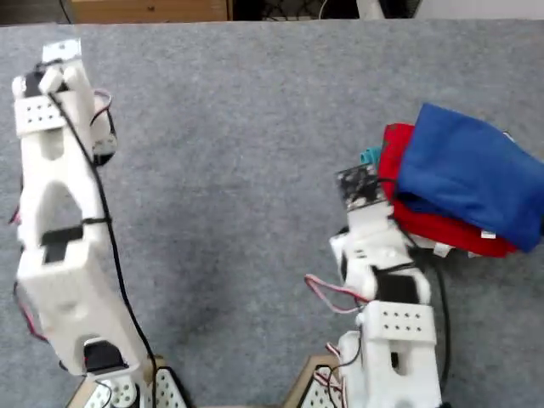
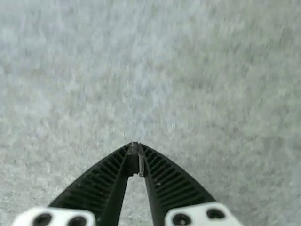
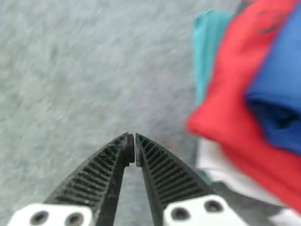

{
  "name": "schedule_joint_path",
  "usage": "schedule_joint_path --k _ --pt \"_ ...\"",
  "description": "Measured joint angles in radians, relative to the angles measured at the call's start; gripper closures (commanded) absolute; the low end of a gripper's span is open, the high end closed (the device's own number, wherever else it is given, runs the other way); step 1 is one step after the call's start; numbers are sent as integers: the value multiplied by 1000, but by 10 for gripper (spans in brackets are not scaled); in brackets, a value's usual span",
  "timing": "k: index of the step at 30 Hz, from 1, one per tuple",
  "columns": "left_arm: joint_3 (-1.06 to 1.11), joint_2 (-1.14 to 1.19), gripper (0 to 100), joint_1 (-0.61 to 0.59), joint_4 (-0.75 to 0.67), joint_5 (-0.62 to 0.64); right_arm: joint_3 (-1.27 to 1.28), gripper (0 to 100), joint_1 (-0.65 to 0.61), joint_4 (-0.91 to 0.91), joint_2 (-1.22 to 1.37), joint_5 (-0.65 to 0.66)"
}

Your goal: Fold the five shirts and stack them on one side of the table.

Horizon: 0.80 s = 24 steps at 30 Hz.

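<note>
Folded shirts (image 1: 459, 183), blue on top, lie stacked at the surface's (image 1: 255, 170) right edge, just beside the right fingers (image 3: 160, 169), which are pressed together; the left fingers (image 2: 103, 183), also together, are well apart from them.

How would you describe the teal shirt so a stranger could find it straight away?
Start at the grey table and find the pile of folded shirts by the right arm. A blue shirt lies on top, a red shirt under it. The teal shirt is the sliver peeking from under the red one, toward the table's middle.
</note>
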Motion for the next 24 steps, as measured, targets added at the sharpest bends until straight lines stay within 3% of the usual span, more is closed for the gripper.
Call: schedule_joint_path --k 8,14,24 --pt "964 -588 970 -43 -512 -52 187 985 -72 -8 -127 -123" --pt "1416 -697 971 -129 -855 -149 242 985 -74 54 -333 -127" --pt "1573 -927 971 -138 -750 -178 242 984 -63 327 -574 -127"
